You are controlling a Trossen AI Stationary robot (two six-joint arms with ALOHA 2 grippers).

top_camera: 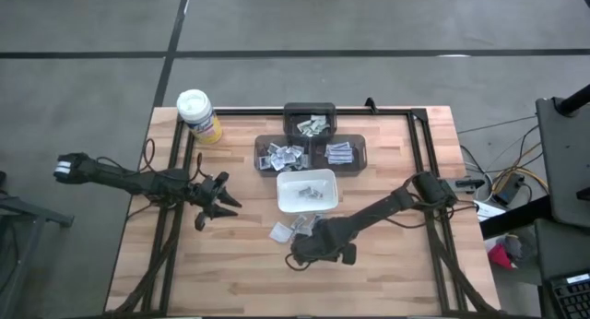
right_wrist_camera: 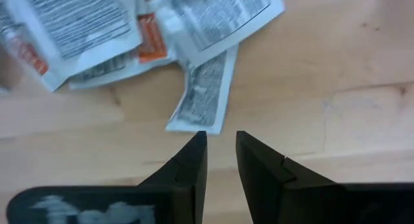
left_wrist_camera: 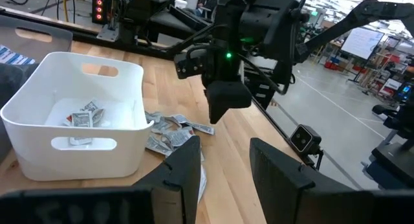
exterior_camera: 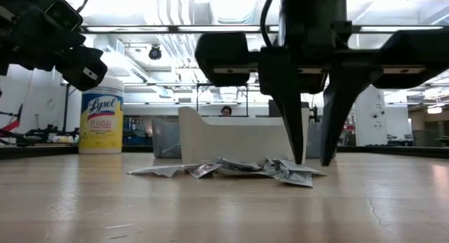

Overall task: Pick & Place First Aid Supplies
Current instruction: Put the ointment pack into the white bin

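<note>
- Hovering low over the counter, the right gripper stands with its jaws parted by a narrow gap and nothing between them.
- Just ahead of those jaws lies a narrow packet, its long axis running roughly away from the tips, at the edge of the loose pile of packets.
- Well off to the side waits the left gripper, jaws partly open and empty; the right arm is nearer.

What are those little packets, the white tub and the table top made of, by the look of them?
The packets look like thin printed paper or foil-lined sachets: they lie crinkled and flat, with sealed edges. The white tub seems to be moulded plastic, smooth and faintly glossy, with cut-out handles. The table top looks like wood, pale planks with visible grain, though it could be a laminate.
</note>
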